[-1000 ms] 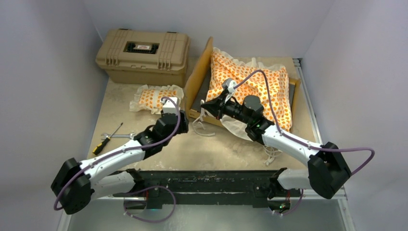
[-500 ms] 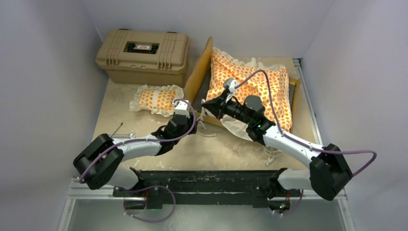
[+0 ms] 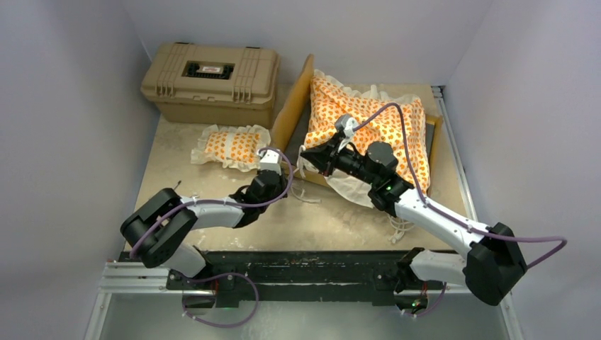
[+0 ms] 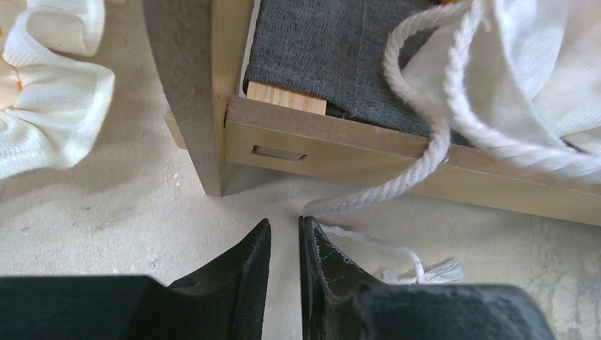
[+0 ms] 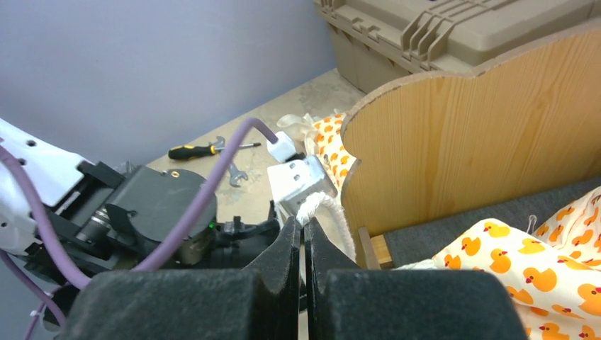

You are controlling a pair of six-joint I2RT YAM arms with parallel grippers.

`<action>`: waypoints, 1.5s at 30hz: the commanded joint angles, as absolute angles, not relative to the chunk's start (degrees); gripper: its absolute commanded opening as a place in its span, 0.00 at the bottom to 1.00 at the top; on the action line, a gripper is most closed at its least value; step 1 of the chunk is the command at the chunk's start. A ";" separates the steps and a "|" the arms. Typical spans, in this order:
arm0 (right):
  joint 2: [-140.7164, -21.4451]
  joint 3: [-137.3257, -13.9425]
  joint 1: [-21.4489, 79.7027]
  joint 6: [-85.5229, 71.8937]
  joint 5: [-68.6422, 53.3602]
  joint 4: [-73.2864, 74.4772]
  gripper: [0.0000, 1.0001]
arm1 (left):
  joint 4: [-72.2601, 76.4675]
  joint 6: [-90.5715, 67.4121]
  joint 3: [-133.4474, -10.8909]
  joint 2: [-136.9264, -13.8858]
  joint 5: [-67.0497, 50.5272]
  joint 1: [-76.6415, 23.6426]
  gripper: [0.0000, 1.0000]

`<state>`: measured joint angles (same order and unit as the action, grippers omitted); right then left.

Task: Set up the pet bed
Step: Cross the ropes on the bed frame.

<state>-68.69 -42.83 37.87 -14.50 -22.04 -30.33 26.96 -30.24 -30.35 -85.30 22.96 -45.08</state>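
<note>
The pet bed's light-wood frame [image 3: 292, 113] stands at the back, headboard on its left. The orange-patterned mattress cushion [image 3: 375, 124] lies crumpled in it, spilling over the near rail. The matching pillow [image 3: 230, 145] rests on the table left of the frame. My right gripper [image 3: 306, 154] hovers over the frame's near left corner, shut on a white cord [image 5: 333, 212] of the cushion. My left gripper [image 4: 285, 225] points down at the table just before that corner [image 4: 212, 163]. Its jaws stand a narrow gap apart with nothing between them, and the cord [image 4: 425, 152] trails beside its right fingertip.
A tan hard case [image 3: 210, 81] sits at the back left behind the pillow. A screwdriver [image 5: 202, 150] and a wrench [image 5: 237, 173] lie on the table near the left arm. Walls close in on both sides.
The left arm has swung right to the bed's near left corner and its jaws have narrowed. The right gripper has shifted slightly right, still holding the cord.
</note>
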 commanded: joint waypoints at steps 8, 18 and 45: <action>-65.75 -42.21 38.10 -15.23 -21.45 -29.63 0.00 | 34.09 -32.32 -28.07 -84.95 19.69 -45.11 0.31; -67.99 -45.16 38.12 -15.30 -18.31 -31.31 0.00 | 31.87 -32.65 -27.72 -81.37 19.74 -45.18 0.37; -88.97 -67.26 37.38 -8.52 8.98 -33.82 0.00 | 9.14 -38.00 -24.53 -63.30 31.59 -44.83 0.54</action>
